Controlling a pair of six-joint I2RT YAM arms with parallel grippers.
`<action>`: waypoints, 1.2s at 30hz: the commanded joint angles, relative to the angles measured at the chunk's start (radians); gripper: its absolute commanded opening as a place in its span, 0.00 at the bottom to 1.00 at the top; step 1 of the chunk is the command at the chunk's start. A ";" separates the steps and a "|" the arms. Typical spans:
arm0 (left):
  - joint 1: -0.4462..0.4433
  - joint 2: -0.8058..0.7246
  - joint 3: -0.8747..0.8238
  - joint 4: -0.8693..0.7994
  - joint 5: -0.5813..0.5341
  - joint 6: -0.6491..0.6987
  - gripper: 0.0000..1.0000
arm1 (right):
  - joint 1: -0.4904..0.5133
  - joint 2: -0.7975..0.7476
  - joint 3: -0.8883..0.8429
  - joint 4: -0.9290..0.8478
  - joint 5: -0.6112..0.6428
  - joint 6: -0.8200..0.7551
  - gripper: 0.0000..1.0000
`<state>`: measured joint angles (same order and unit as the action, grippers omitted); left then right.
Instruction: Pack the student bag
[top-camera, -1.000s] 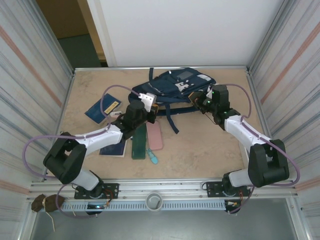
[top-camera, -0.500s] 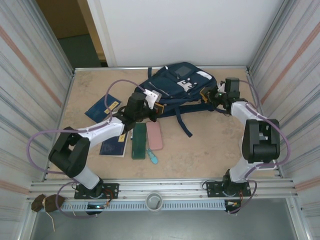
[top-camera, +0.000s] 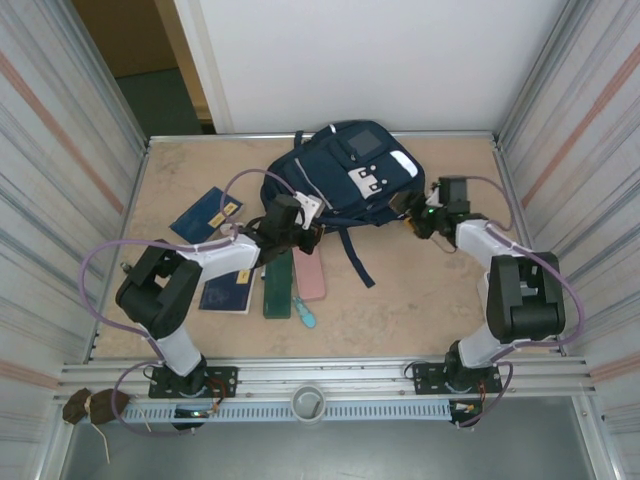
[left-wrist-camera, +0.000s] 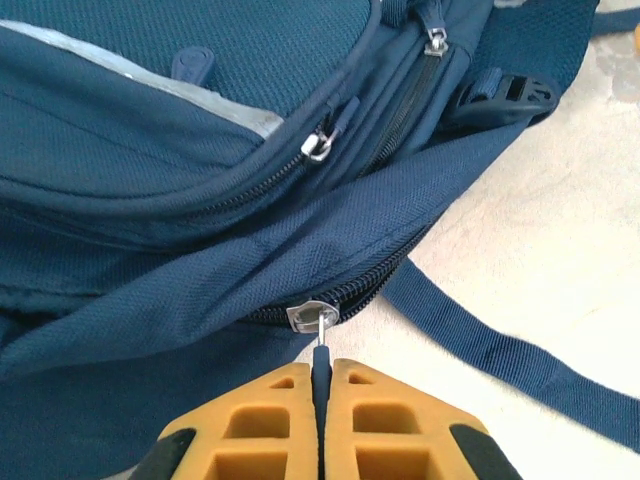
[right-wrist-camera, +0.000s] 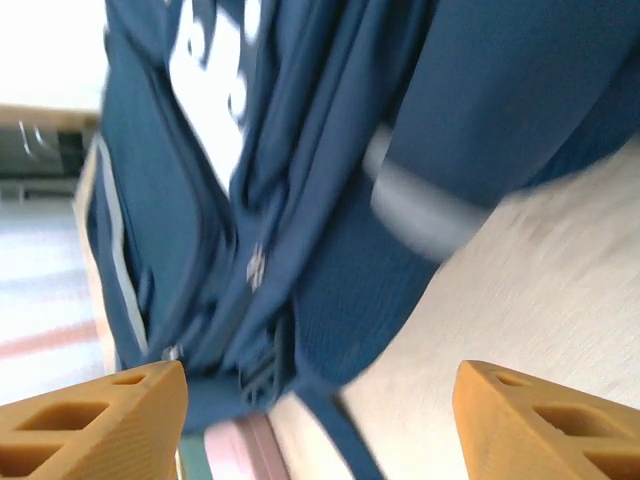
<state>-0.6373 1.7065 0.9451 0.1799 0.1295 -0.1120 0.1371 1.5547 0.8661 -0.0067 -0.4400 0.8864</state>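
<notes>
Student bag, navy, on counter. Left end effector clamped on its zipper pull. Right end effector: fingers spread apart, just beside the bag.

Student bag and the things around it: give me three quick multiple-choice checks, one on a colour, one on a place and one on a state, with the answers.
1. What colour is the large fabric student bag with white label patches?
A) navy blue B) red C) grey
2. Where does the flat pink case lie?
A) inside the bag B) on the table, beside the dark green case C) on top of the bag
3. How is the left pincer?
A) wide open B) shut on a strap C) shut on the bag's thin zipper pull

Answers: 1 A, navy cloth in every view. 2 B, the top view shows it on the tabletop, nearer the arms than the bag. 3 C, the left wrist view shows the yellow fingers pressed together on the pull.
</notes>
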 joint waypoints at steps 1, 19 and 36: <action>-0.012 0.007 -0.024 0.049 -0.025 0.025 0.00 | 0.108 -0.024 -0.062 0.096 0.043 0.078 0.72; -0.009 -0.046 -0.067 -0.024 -0.219 0.092 0.00 | 0.216 0.145 0.051 0.197 0.240 0.114 0.06; 0.010 -0.071 -0.020 0.011 0.072 0.030 0.00 | 0.163 0.095 0.039 0.206 0.110 0.093 0.00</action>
<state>-0.6395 1.6867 0.9192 0.2394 0.1883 -0.0357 0.3130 1.6752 0.9058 0.1532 -0.4179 0.9619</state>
